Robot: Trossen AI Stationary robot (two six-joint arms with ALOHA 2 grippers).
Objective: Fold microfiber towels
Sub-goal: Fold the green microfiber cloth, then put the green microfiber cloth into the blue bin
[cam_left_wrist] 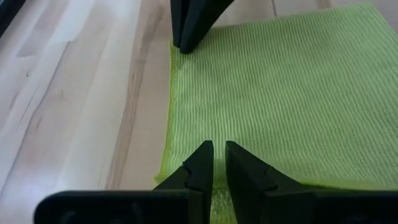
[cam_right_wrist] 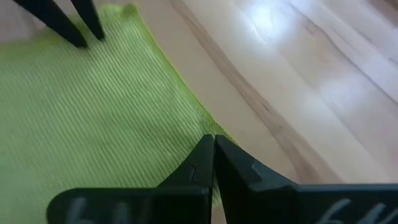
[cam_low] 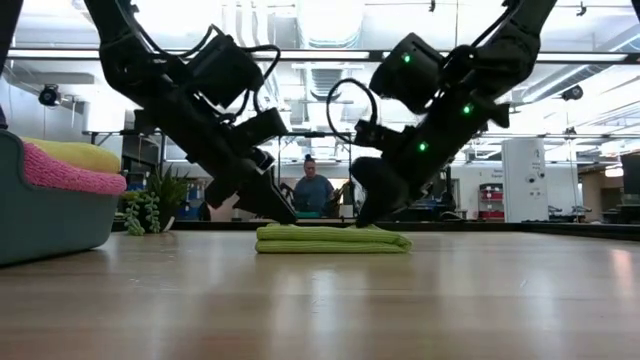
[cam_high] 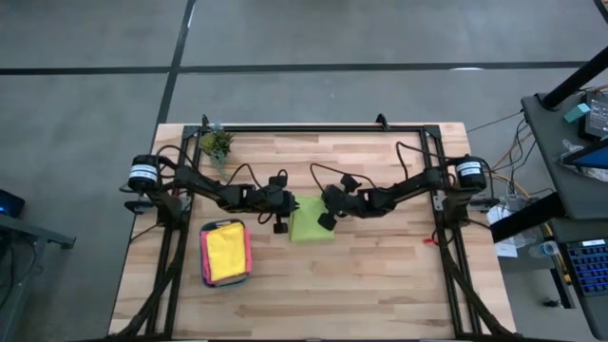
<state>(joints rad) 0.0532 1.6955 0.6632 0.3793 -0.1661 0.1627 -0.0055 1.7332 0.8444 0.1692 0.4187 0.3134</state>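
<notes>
A folded lime green microfiber towel [cam_high: 310,224] lies flat near the middle of the light wooden slatted table [cam_high: 380,285], a neat squarish stack of layers with both arms meeting over it. The left gripper [cam_left_wrist: 219,163] is down at the towel's left edge, its two dark fingers nearly together with only a thin slit between them; in the left wrist view their tips sit right over the towel's hem, and whether they pinch any cloth cannot be told. The right gripper [cam_right_wrist: 213,144] is at the towel's opposite, right edge, its fingers pressed fully together with the tips at the border where green cloth meets bare wood; it does not visibly hold any fabric. In the low view both grippers slant down to the two ends of the towel [cam_low: 330,238], which rests level on the tabletop. To the left of the towel, well apart from it, stands a teal rectangular plastic tray [cam_high: 204,271] holding a yellow folded towel [cam_high: 224,252] on top of a pink towel [cam_low: 62,168] whose edge shows around it. Beyond the towel's left side, at the far edge of the table, stands a small green potted plant [cam_high: 217,143]. A person [cam_low: 314,190] sits in the room behind the table.
</notes>
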